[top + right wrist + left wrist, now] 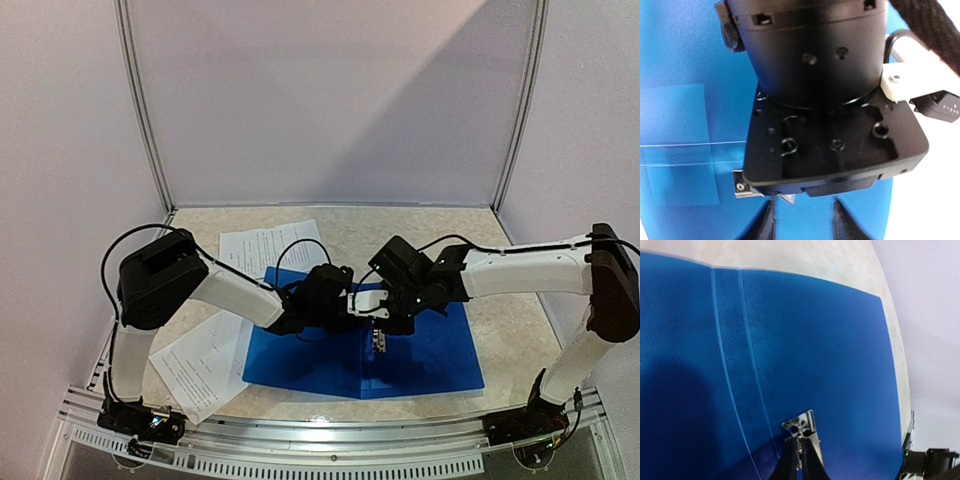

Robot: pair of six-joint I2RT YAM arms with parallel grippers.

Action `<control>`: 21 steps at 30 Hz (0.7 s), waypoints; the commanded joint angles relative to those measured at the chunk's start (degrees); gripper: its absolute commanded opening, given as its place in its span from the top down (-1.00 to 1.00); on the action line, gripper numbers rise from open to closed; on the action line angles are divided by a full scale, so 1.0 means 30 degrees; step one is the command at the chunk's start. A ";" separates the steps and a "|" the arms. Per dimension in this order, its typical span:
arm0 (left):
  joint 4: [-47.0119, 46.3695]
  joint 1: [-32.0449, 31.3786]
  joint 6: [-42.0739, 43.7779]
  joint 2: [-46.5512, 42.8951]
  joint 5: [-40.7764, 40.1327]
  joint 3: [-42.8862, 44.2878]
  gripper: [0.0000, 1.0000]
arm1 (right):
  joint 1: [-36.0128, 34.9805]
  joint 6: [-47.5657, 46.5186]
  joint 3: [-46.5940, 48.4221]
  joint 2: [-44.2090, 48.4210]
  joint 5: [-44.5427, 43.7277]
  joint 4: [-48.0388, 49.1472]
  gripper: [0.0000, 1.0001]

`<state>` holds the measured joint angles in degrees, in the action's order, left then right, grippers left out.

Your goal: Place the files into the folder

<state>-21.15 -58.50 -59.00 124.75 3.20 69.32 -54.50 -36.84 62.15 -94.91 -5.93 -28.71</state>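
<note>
Blue plastic folder [430, 350] lies open and flat on beige speckled tabletop [430, 235], inside face up. Small metal spine clip [802, 422] sits just beside spine creases. Left gripper [800, 447]: fingers pressed together, tips touching clip; whether pinching it, cannot tell. Right gripper [805, 215]: fingers parted, grasping nothing, low over folder near clip, close to the right of left arm's black wrist [830, 125]. One white printed paper sheet [262, 245] outside folder at far-left corner; second sheet [200, 365] along left edge, partly under left arm.
</note>
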 commanded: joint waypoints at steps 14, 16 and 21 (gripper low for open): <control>0.3072 -0.0246 0.7148 -0.3690 -0.0485 0.2818 0.25 | 0.7928 0.4363 -0.1998 0.6330 0.4889 0.1148 0.00; 0.4189 -0.0300 0.8481 -0.3886 0.0049 0.3137 0.26 | 0.8196 0.4891 -0.3189 0.7168 0.5208 0.1295 -0.04; 0.6679 -0.0782 1.1016 -0.5439 -0.1269 0.2222 0.21 | 0.9366 0.5836 -0.6189 0.9454 0.7151 0.2003 -0.17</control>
<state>-9.72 -59.11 -35.24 113.08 1.48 77.78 -28.99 -23.16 48.90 -70.83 9.67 -24.80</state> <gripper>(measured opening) 0.383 0.566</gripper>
